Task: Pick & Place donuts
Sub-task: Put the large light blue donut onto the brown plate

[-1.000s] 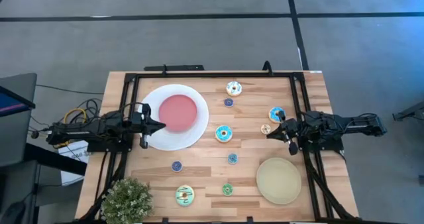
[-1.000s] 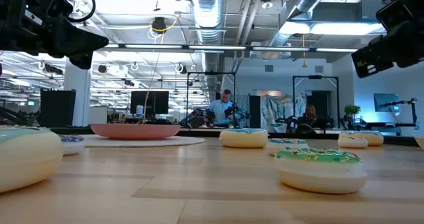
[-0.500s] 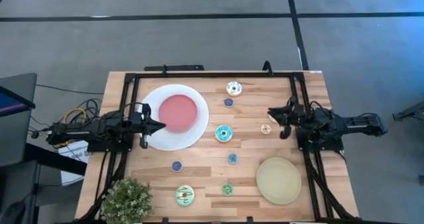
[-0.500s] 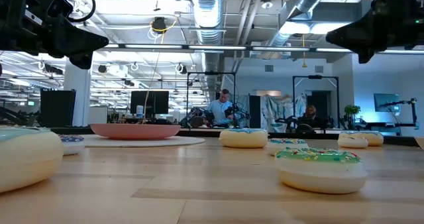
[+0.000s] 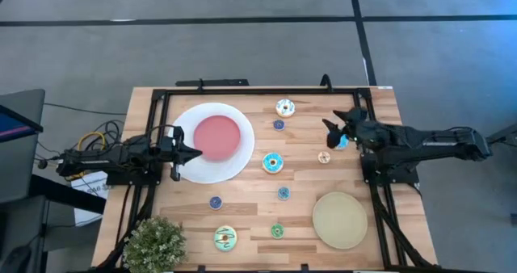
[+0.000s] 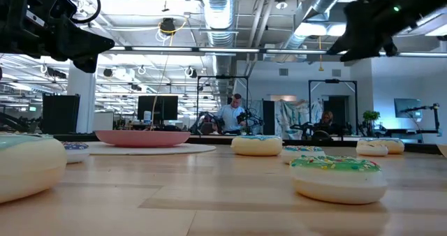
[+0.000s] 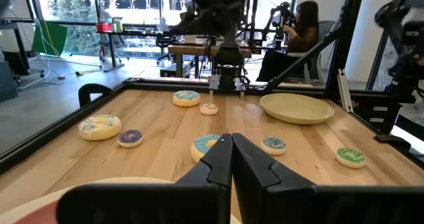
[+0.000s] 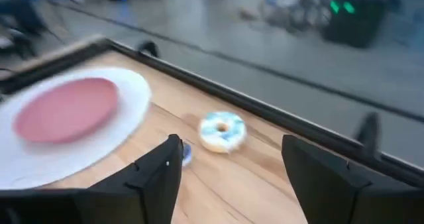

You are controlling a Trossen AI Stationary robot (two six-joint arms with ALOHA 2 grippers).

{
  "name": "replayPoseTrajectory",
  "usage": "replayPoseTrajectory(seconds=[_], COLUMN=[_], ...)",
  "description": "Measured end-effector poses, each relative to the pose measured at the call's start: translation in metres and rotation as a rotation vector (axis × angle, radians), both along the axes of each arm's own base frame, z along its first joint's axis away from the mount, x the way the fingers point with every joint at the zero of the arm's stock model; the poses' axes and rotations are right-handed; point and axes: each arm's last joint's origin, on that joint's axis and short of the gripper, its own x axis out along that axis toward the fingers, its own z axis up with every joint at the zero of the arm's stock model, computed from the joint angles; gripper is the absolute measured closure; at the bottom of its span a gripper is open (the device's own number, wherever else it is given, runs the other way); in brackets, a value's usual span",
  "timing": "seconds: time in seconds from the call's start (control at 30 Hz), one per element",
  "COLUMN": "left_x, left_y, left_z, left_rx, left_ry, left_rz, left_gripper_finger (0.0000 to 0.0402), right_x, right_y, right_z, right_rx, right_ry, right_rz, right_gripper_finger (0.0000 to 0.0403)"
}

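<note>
Donuts lie scattered on the wooden table: a white-blue one [image 5: 284,107], a blue one [image 5: 272,163], a pale green one [image 5: 225,238], and coin-sized ones in purple [image 5: 279,125], tan [image 5: 324,157], teal [image 5: 283,193] and green [image 5: 277,231]. Another blue donut [image 5: 340,141] lies partly under my right gripper [image 5: 338,121], which hangs open above it, touching nothing. The right wrist view shows its fingers apart [image 8: 238,177], with the white-blue donut [image 8: 222,131] ahead. My left gripper [image 5: 194,152] is shut and empty over the white plate's rim [image 5: 186,172].
The big white plate with a pink centre [image 5: 212,111] sits at the far left. A round tan plate [image 5: 340,220] lies near the right front corner and a potted plant [image 5: 153,242] at the left front corner. A black frame [image 5: 242,91] edges the table.
My right gripper has risen from beside the small tan donut. It has swung toward the table's far edge, over the blue donut near the right side. It has turned as it went and has opened.
</note>
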Motion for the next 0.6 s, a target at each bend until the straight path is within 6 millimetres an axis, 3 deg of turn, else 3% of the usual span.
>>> replayPoseTrajectory(seconds=[0.17,0.27,0.43,0.6], left_x=[0.0,0.0,0.0,0.0], left_y=[0.0,0.0,0.0,0.0], left_z=[0.0,0.0,0.0,0.0], left_rx=[0.0,0.0,0.0,0.0], left_ry=[0.0,0.0,0.0,0.0], left_rz=[0.0,0.0,0.0,0.0], left_gripper_finger=[0.0402,0.0402,0.0402,0.0402], right_x=[0.004,0.001,-0.009,-0.017], right_y=[-0.02,-0.037,-0.066,-0.082], right_z=[0.034,0.043,0.033,0.016], right_rx=[0.121,0.247,0.532,0.575], right_ry=[0.277,0.419,0.544,0.615], right_rz=[-0.116,-0.203,-0.248,-0.298], right_gripper_finger=[0.0163,0.0174,0.0183,0.0182])
